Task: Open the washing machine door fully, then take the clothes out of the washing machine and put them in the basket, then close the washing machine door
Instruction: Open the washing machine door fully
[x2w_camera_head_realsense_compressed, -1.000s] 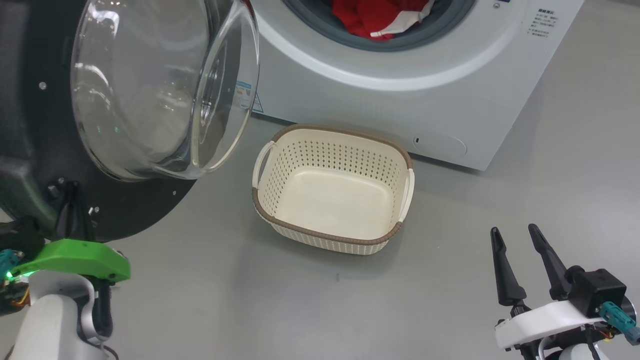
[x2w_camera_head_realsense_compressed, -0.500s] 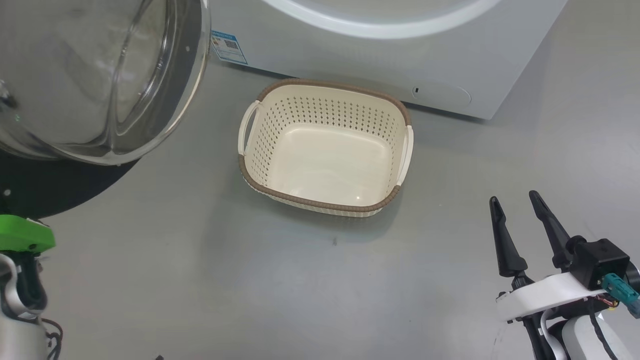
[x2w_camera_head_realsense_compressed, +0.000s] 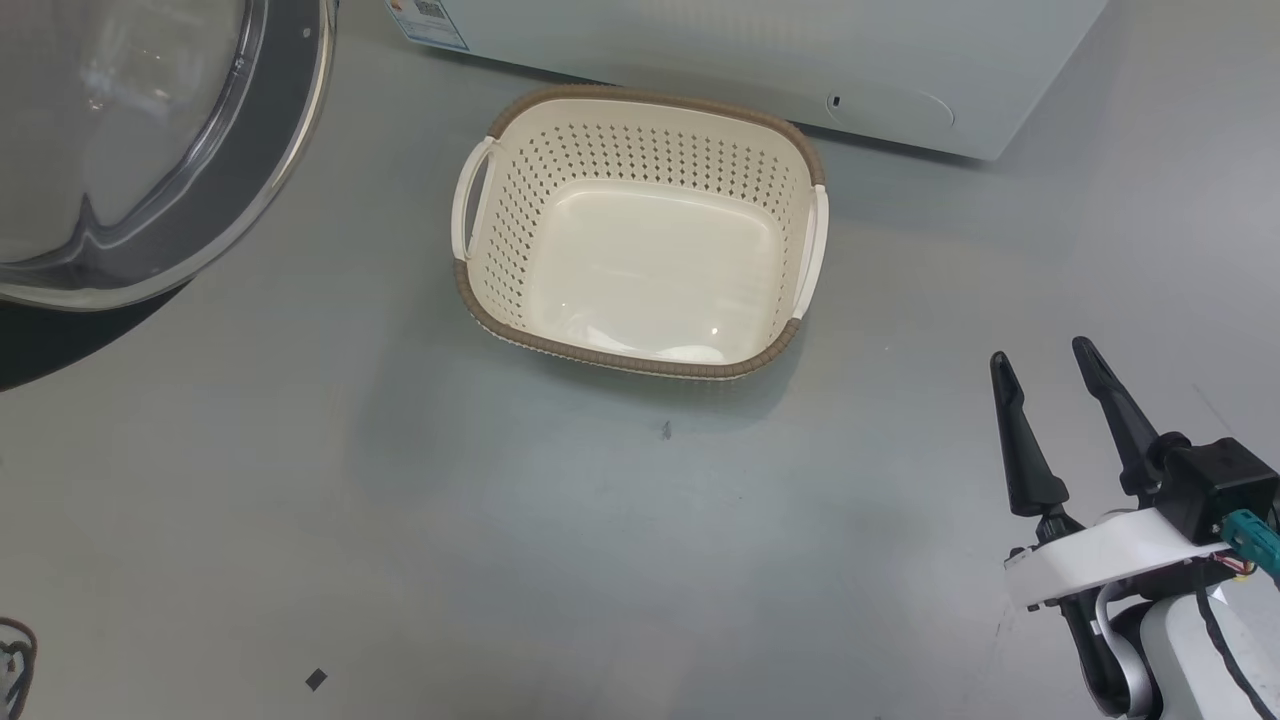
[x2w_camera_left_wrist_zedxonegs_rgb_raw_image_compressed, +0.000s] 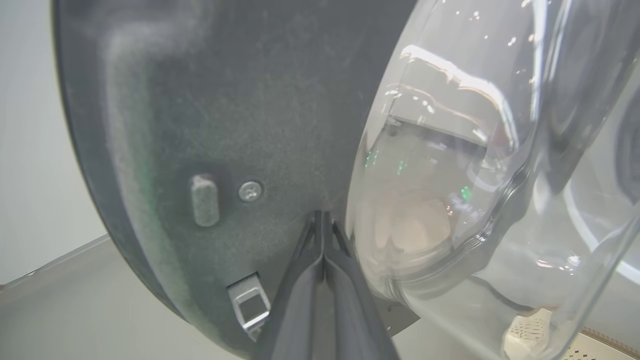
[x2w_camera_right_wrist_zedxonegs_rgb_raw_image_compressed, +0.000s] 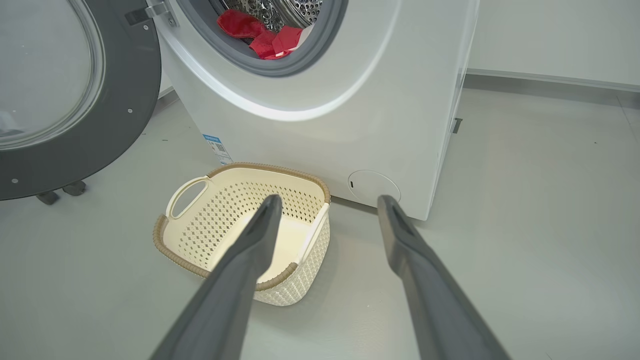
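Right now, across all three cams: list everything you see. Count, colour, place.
washing machine: one, white, behind the basket
washing machine door: one, black with clear glass bowl, swung open beside the machine
clothes: red, count unclear, in the drum
basket: one, cream with brown rim, on the floor before the machine, empty
label: one, blue, machine's lower front corner
round flap: one, white, low on the machine's front
floor: grey
black speck: one, on the floor, low in the head view
left gripper: dark fingers shut, tips at the door's inner face beside the glass
right gripper: dark fingers open, holding nothing, above the floor right of the basket
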